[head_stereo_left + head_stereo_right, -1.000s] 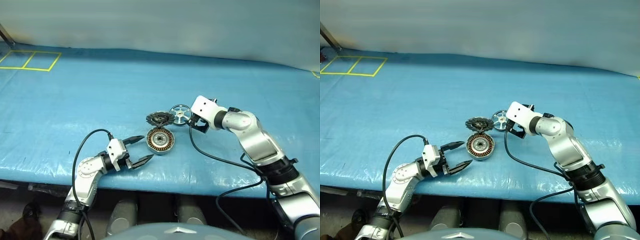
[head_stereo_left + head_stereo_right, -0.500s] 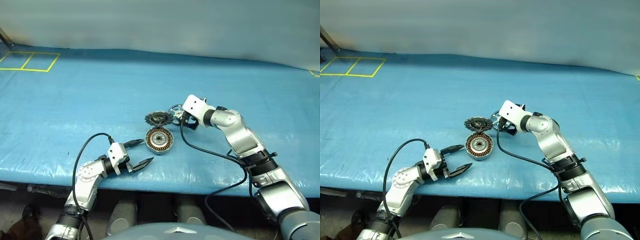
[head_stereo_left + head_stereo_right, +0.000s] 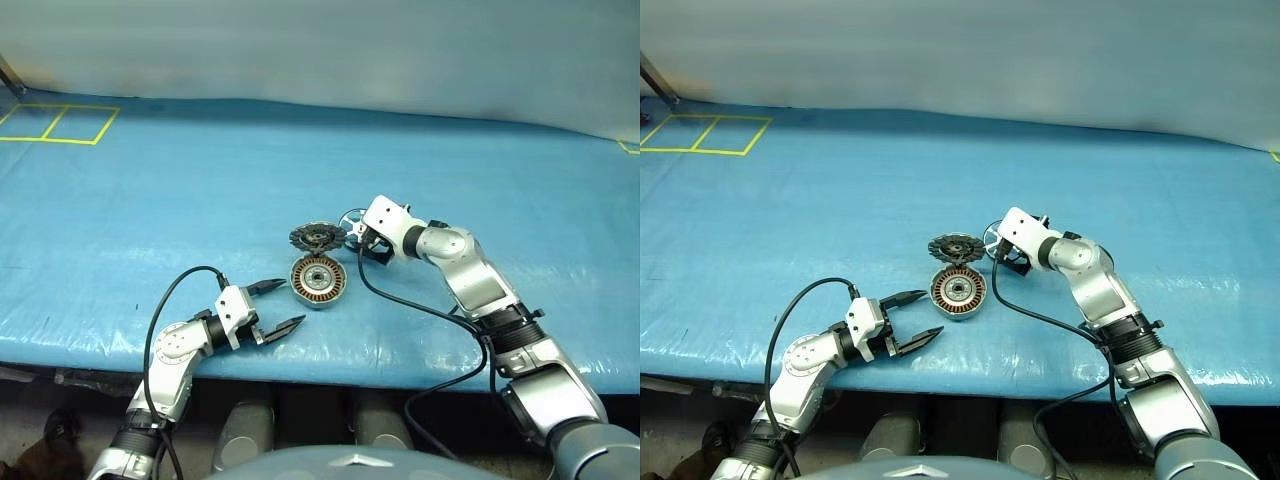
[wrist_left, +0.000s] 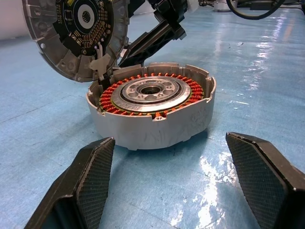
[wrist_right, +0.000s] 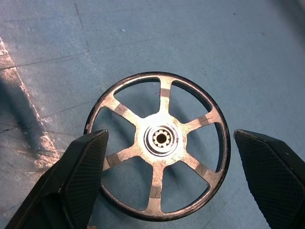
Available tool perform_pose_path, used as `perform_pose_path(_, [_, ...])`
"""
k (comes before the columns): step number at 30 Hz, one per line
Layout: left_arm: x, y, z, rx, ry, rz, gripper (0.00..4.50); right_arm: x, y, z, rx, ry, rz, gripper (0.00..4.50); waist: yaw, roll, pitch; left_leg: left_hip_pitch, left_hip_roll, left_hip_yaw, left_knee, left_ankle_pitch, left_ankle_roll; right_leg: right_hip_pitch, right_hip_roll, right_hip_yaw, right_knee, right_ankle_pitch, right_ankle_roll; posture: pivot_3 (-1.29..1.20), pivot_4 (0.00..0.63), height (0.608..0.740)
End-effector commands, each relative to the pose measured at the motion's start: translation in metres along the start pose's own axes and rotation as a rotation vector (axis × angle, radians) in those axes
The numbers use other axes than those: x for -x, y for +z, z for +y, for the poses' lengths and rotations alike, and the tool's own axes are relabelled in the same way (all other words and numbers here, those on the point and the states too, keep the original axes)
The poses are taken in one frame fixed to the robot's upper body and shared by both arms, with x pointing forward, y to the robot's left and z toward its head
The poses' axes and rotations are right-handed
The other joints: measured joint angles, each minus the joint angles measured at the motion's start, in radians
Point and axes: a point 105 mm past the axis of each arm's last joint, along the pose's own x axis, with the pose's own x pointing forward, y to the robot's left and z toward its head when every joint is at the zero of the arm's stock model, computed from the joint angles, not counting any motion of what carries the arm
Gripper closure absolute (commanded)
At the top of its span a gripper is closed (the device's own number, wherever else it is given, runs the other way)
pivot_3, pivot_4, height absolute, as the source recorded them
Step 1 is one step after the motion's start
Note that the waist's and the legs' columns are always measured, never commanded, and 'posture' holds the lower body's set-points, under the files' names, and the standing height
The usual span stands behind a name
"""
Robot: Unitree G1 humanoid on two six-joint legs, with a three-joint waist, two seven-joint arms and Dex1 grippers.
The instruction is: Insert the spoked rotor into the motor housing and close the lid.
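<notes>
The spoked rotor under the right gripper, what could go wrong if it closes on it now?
1. The shiny silver six-spoked rotor lies flat on the blue mat, and the open right gripper straddles its thin rim; the fingertips may slide off or tip it.
2. The dark ribbed lid leans open against the copper-wound motor housing close beside the rotor; carrying the rotor across could knock it shut.
</notes>
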Motion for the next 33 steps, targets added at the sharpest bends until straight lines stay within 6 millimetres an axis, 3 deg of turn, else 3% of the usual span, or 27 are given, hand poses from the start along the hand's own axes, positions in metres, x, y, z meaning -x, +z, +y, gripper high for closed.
perform_pose_path(1, [-0.001, 0.007, -0.002, -0.031, -0.009, -0.020, 0.41, 0.002, 0.004, 0.001, -0.023, -0.010, -0.023, 0.03, 0.000, 0.000, 0.000, 0.000, 0.000, 0.000, 0.000, 0.000, 0.000, 0.000, 0.000, 0.000, 0.000, 0.000, 0.000, 0.00, 0.150, 0.740])
perform_pose_path(5, [-0.001, 0.005, -0.003, -0.025, -0.014, -0.017, 0.41, 0.000, 0.001, 0.004, -0.057, -0.025, -0.020, 0.03, -0.002, 0.000, 0.000, 0.001, 0.000, 0.000, 0.000, 0.000, 0.000, 0.001, 0.000, 0.000, 0.000, 0.000, 0.000, 0.00, 0.150, 0.740])
perform_pose_path(14, [-0.002, 0.005, -0.003, -0.022, -0.017, -0.014, 0.41, -0.003, -0.002, 0.013, -0.076, -0.015, -0.006, 2.92, -0.002, 0.000, 0.000, 0.005, 0.000, -0.001, 0.001, 0.000, 0.000, 0.005, 0.000, 0.000, 0.000, 0.000, 0.000, 0.00, 0.150, 0.740])
perform_pose_path(33, [-0.003, 0.004, -0.004, -0.013, -0.027, -0.011, 0.41, -0.005, -0.004, 0.013, -0.130, -0.020, -0.001, 2.92, -0.005, 0.001, 0.000, 0.006, 0.000, -0.001, 0.001, 0.000, 0.000, 0.006, 0.000, 0.000, 0.000, 0.000, 0.000, 0.00, 0.150, 0.740])
